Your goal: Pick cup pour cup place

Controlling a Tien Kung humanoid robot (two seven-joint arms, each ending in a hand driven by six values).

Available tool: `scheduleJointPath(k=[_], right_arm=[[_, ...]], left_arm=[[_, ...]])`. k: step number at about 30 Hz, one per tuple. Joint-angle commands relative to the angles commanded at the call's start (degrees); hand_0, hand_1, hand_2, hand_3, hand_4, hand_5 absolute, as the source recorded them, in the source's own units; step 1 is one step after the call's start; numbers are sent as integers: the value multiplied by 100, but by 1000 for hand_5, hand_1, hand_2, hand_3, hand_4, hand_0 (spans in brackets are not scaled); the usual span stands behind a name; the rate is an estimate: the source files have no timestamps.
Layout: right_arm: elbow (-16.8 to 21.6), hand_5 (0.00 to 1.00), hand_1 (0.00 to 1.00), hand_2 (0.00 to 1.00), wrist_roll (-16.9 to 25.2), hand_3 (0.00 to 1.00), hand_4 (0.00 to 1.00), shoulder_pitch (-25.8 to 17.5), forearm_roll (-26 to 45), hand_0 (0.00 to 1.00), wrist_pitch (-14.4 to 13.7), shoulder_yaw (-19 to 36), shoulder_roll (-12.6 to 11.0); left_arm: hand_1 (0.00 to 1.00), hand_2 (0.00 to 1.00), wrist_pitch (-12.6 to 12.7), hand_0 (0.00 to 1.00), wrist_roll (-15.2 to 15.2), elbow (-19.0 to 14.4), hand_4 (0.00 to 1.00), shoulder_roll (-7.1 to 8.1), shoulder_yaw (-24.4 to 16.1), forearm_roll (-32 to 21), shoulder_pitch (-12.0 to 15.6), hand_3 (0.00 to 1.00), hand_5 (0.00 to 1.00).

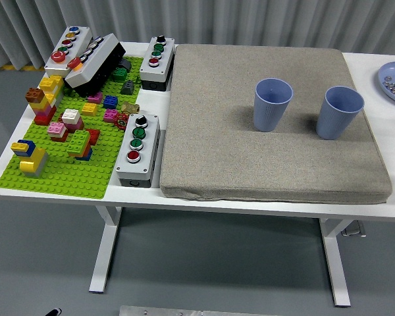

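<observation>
Two blue cups stand upright on a grey-brown mat [263, 164] that covers the middle and right of the table. The left cup [272, 104] is near the mat's centre. The right cup [338, 112] stands about a cup's width to its right, near the mat's right edge. From this angle I cannot see what is inside either cup. Neither of my hands is in the picture, and no arm reaches over the table.
A green baseplate [66, 174] with several coloured bricks fills the table's left part. Grey button boxes stand at its back left [68, 47], back right [158, 60] and front right [137, 149]. A blue plate [390, 78] with small items shows at the right edge.
</observation>
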Motion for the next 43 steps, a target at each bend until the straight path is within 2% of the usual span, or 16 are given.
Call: scheduleJointPath(k=[14,38,39,43], right_arm=[[127,998,846,857,-51,855,837,-63,-108,959,27,161,137],[219,998,841,851,-104,851,825,-66,-120,956,106,455,142],[220,952,841,854,-134,852,836,-68,-212,957,109,454,142],[219,952,841,854,-150,852,836,-68,-252,957,123,445,143]], left_arm=[[756,816,26,810,-18,0,526,5,57,-79,15,719,993],[756,815,11,810,0,0,526,-9,-17,5,-1,720,993],[755,817,14,810,7,0,525,-15,-50,26,-1,720,992],[755,817,14,810,16,0,525,-23,-66,47,-2,720,992]])
